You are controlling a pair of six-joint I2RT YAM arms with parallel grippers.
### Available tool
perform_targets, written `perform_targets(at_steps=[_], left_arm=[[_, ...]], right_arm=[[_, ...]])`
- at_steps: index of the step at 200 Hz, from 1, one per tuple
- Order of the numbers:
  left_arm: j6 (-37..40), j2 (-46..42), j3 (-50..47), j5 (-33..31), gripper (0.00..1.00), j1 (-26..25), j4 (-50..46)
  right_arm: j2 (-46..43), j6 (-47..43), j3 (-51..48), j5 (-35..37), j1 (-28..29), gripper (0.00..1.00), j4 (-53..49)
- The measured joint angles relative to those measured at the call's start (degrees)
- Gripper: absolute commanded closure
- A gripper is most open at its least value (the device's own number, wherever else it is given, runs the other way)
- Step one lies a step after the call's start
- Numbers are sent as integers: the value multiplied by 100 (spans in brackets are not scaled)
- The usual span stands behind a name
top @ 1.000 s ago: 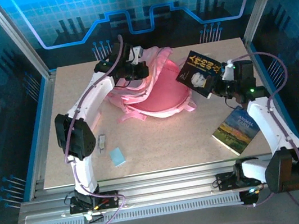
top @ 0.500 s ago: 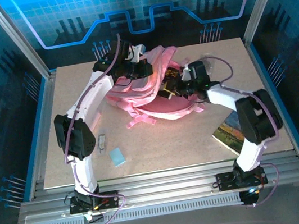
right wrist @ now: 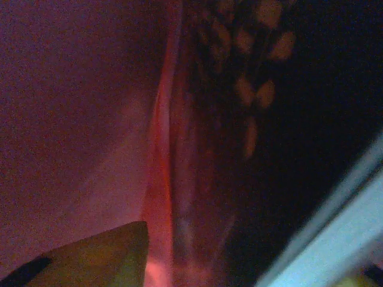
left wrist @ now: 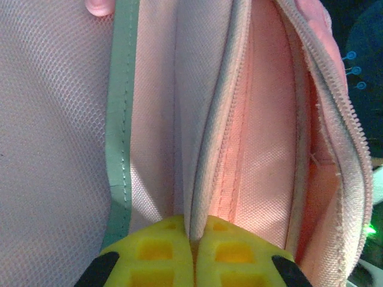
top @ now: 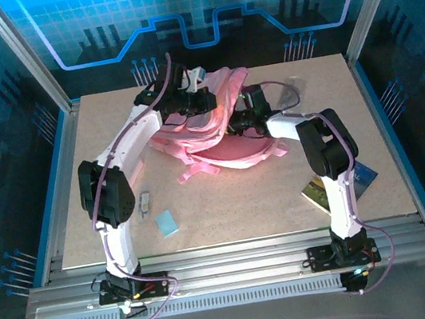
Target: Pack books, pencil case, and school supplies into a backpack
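Pink fabric dominates the far half of the table [top: 245,211], where the backpack [top: 230,144] lies slumped at 12 o'clock with its mouth gaping toward 3 o'clock. We see the left gripper [top: 205,101] at the bag's upper edge. From its wrist camera the left gripper [left wrist: 194,230] has its yellow pads pressed together on a fold of the backpack's lining beside the open zip [left wrist: 338,119], so it is closed on the bag itself. The right gripper [top: 237,123] reaches in from 3 o'clock and is buried in the opening. Its own camera gives us one yellow finger [right wrist: 102,254] against dim red lining and a dark surface with pale blotches (too murky to name), and its jaws stand nearly half open, though we cannot tell whether they hold anything. The landscape book [top: 314,190] lies flat at 4 o'clock, partly under the right arm. At 8 o'clock, well apart from the bag, rest the pale blue rectangle [top: 167,222] and, just beside it, the small light grey object [top: 145,205].
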Motion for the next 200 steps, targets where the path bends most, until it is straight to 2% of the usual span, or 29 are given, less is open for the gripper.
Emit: perform_targets(at_steps=[16,45,94,103,119,130,150,160,170,174,200], left_arm=[[-50,-55,-284,-114,100,35,269],[-92,-114,-605,-337,100,101,605],[-107,-111,-640,-586,100,146,774],[-107,-111,-640,-592,86,146,767],[-68,-111,-682,-629,50,131,791],[-55,-120,-758,-713,39,83,833],[-17,-205,-1058,-964,31,-63,868],[-35,-286,-1241,-1095,30,-192,879],[-28,-382,-1412,-1189,29,-376,879],[-31,-417,-1469,-1213,29,-444,892],[-184,-597,-1803,-1209,29,-1040,1222]], right_arm=[[-229,-190,-33,133,-70,29,-520],[-1036,-750,-304,372,-374,27,-1556],[-2745,-1998,-754,1054,-1241,27,-3327],[-3036,-2260,-815,1296,-1416,26,-3705],[-3464,-2680,-922,1731,-1742,24,-4306],[-3713,-2935,-1034,2100,-2002,21,-4697],[-4026,-3244,-1311,2761,-2465,14,-5252],[-4170,-3364,-1539,3091,-2677,5,-5425],[-4332,-3373,-1805,3416,-2881,4,-5587],[-4404,-3410,-1930,3526,-2966,0,-5646],[-4710,-3327,-2457,4015,-3410,0,-5906]])
